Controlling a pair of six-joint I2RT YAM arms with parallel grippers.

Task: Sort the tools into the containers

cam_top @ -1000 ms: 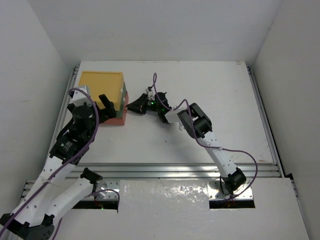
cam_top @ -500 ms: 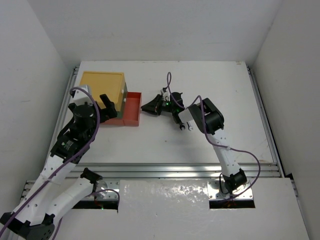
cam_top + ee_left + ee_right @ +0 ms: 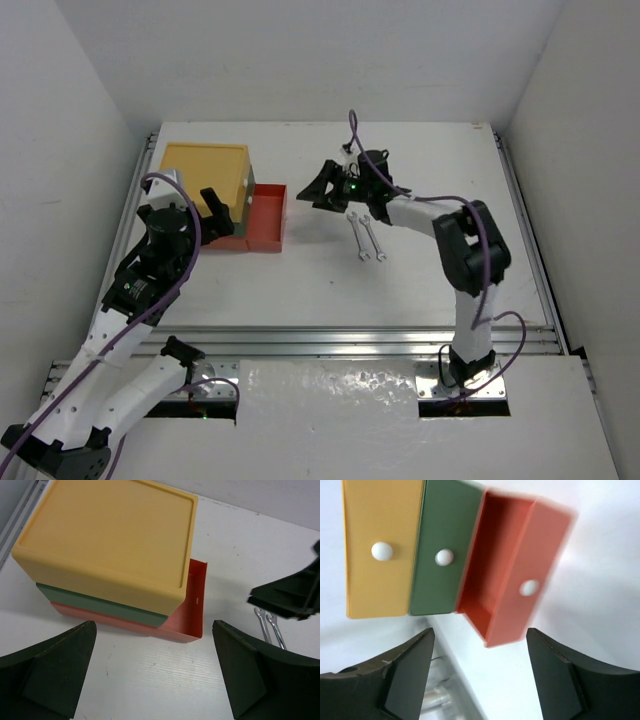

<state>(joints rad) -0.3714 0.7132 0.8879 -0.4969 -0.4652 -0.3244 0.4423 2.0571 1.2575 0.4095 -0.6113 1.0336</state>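
Note:
The containers are a stack of three drawer boxes at the table's far left: yellow (image 3: 205,168) on top, dark green (image 3: 105,608) in the middle, red-orange (image 3: 266,217) at the bottom. The red-orange drawer (image 3: 520,587) is pulled out to the right and shows an empty inside. Two silver wrenches (image 3: 365,238) lie side by side on the table right of it. My right gripper (image 3: 322,188) is open, a short way off the drawer's white knob (image 3: 529,587) and holding nothing. My left gripper (image 3: 215,222) is wide open over bare table in front of the stack.
Aluminium rails run along the table's left edge (image 3: 135,215), right edge (image 3: 525,230) and near edge (image 3: 350,340). White walls enclose the table on three sides. The right arm (image 3: 470,250) arches over the table's right half.
My right gripper pulled the red-orange drawer out to the right, then opened and backed away from the knob. Its arm swung right, uncovering the two wrenches. The left arm stayed still.

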